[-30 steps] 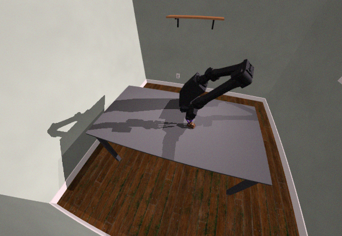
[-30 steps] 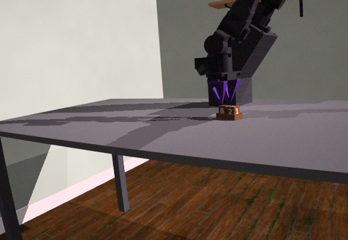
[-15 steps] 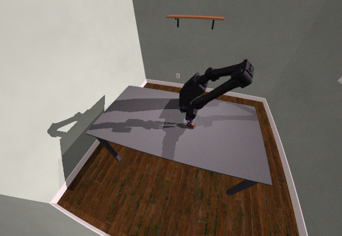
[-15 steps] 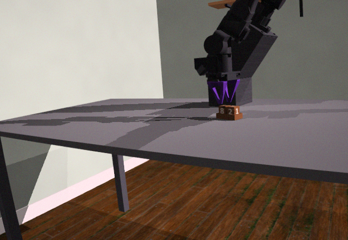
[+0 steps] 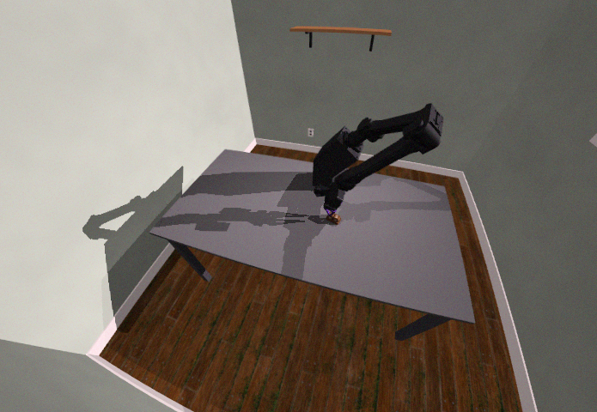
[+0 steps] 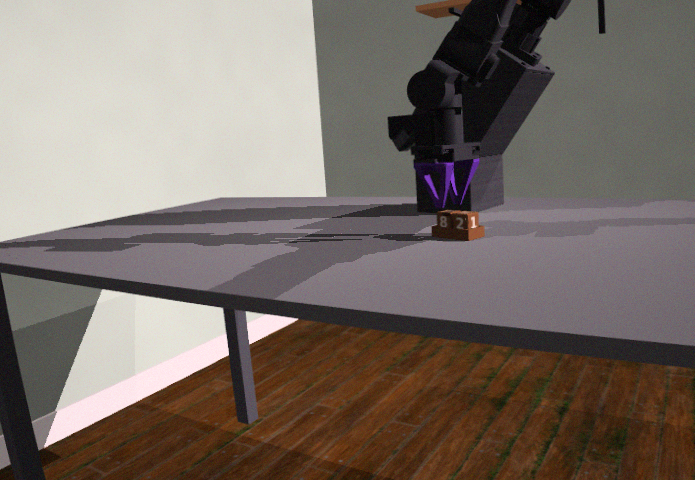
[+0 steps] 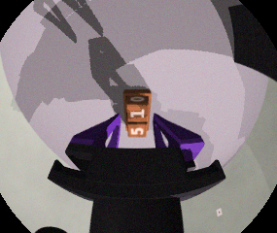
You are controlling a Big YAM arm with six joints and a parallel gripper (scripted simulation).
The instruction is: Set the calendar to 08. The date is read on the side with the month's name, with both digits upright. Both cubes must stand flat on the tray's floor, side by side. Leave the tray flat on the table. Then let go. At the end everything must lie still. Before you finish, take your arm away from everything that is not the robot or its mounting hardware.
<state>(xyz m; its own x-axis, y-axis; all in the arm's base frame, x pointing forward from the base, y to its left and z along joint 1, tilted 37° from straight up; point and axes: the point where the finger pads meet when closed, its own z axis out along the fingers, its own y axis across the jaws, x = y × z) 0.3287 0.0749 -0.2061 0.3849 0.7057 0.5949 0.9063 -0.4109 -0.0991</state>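
Grey table top (image 5: 396, 271) underfoot for everything, broad and streaked with shadow, over a wooden floor (image 5: 270, 349). Reached across it from the far side with the black arm (image 5: 381, 155), folded at the elbow and bent down toward mid-table. Hung straight above the calendar with the purple-fingered gripper (image 6: 447, 204), jaws part-way apart and clamped on nothing, fingertips just over the cubes and not seen touching them. Sat flat on the table directly below: the small brown tray (image 6: 457, 233), with the digit cubes (image 6: 451, 221) standing in it side by side. Showed 8, 2 and 1 on the faces toward the exterior camera, and 1 and 5 on the tops in the wrist view; could not tell which side bore the month's name, so could not read the date for certain. Judged the job not done, with a cube yet to be lifted and turned. Risks from here: coming down off-centre and landing a fingertip on a cube top, which would jar or tip the tray; closing across both cubes at once, given how tight they sat; dragging the light tray along on the lift if a cube bound against its wall; setting a cube back tilted on the rim.
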